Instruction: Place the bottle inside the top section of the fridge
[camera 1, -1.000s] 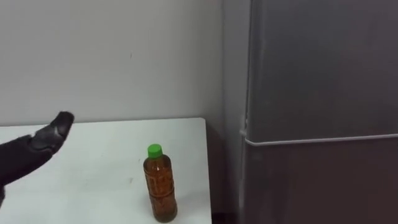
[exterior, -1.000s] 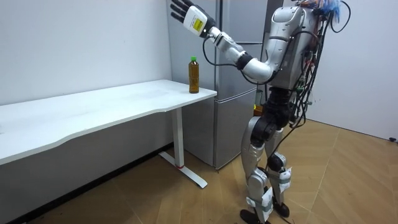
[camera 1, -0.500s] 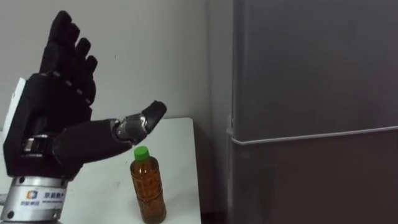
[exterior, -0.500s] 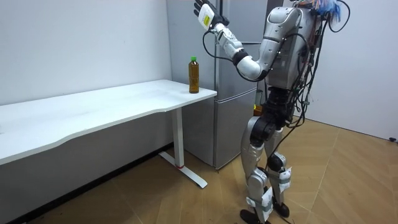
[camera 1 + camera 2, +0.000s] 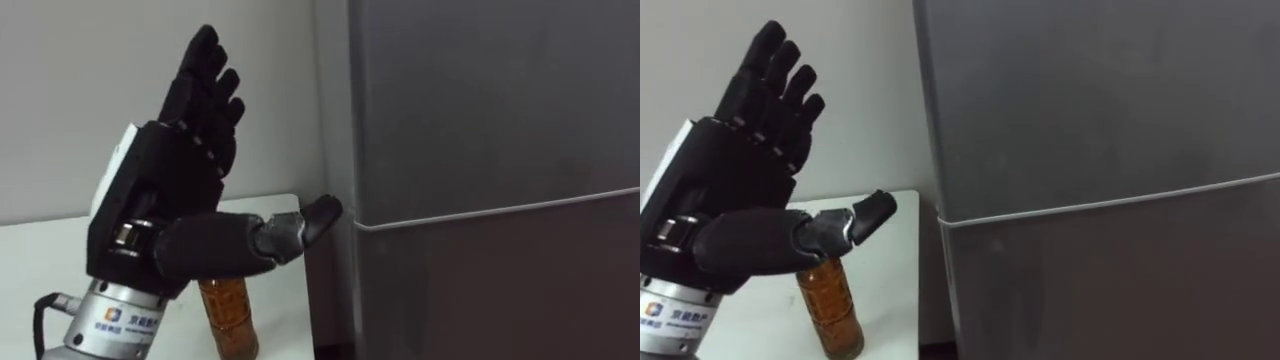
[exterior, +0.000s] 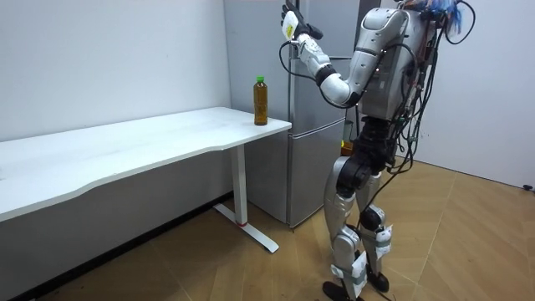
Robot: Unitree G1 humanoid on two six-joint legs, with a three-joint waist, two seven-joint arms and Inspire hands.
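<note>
- Step in hand, as I judge it: opening the upper door. The left hand [image 5: 165,195] is raised with fingers spread wide and empty, its thumb pointing at the fridge [image 5: 480,120] edge at 3 o'clock.
- Next move: hook that smooth, handleless grey door edge and pull.
- The bottle [image 5: 230,320], ribbed amber plastic, stands on the white surface [image 5: 40,250] at the hand's 6 o'clock.

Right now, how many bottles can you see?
1. The bottle stands upright on the table, at the corner nearest the fridge; the open left hand hides its top in the eye views. Others could be inside the closed fridge.
</note>
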